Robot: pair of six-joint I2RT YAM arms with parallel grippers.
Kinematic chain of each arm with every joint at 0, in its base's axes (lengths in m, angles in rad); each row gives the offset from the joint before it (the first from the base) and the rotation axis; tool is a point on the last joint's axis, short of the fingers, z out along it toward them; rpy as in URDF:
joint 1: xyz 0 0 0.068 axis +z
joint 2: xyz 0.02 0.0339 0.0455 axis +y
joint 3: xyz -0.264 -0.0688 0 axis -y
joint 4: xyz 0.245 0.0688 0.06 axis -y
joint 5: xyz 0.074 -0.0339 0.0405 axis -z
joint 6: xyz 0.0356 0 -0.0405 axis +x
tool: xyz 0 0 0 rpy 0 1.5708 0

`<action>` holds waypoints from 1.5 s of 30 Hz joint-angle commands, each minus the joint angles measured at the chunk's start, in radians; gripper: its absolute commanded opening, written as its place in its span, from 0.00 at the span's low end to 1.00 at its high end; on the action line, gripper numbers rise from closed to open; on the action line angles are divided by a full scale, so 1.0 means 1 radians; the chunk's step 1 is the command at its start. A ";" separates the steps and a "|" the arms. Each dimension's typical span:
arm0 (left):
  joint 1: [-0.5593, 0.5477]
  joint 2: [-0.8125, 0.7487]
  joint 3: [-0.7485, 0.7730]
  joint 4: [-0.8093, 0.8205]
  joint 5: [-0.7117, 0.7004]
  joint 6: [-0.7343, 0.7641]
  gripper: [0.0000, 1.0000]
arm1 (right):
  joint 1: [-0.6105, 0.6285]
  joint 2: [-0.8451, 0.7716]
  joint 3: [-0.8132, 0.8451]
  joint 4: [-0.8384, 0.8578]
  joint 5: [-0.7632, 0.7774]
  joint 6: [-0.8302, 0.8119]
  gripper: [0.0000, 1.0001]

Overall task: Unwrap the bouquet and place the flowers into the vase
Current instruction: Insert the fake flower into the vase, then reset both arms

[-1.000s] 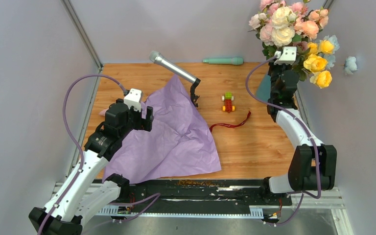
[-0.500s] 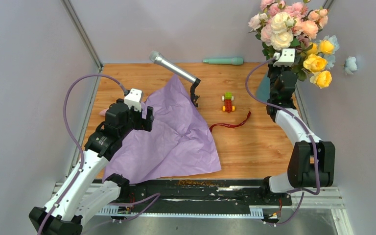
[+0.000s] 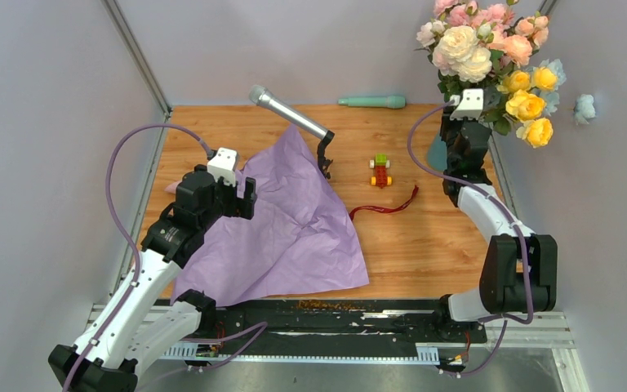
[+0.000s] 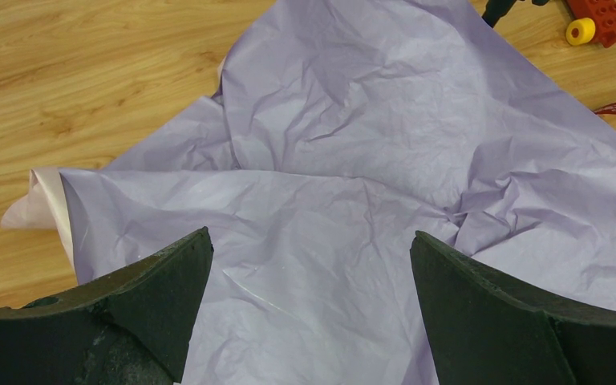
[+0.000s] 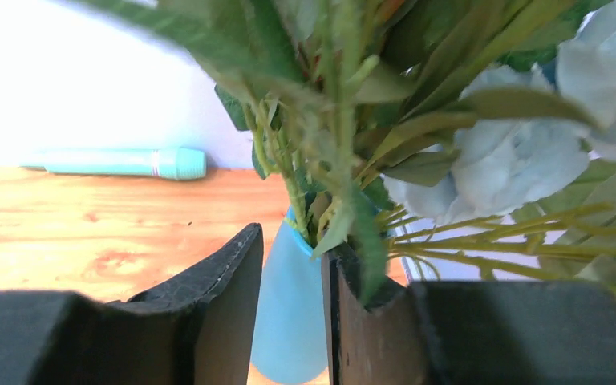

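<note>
We found the flowers (image 3: 490,49) standing in the vase (image 5: 289,337) at the far right of the table (image 3: 424,245). The right gripper (image 5: 291,253) stood slightly parted, clasping nothing, before the vase. The left gripper (image 4: 309,249) gaped wide over the paper wrap (image 4: 353,136).

You're running a robot test cell in a lab, not a home: a wooden table (image 3: 433,253) boxed in by plain grey walls (image 3: 41,122) and a metal corner post (image 3: 135,53). The left arm (image 3: 143,278) and right arm (image 3: 490,212) are bolted to a black base rail (image 3: 335,314), and a microphone (image 3: 290,114) and toy car (image 3: 381,170) lie about as unrelated props.
</note>
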 commanded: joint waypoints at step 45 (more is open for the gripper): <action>0.073 -0.258 -0.039 0.092 -0.352 -0.022 1.00 | 0.006 -0.897 -0.166 -0.678 -0.212 0.300 1.00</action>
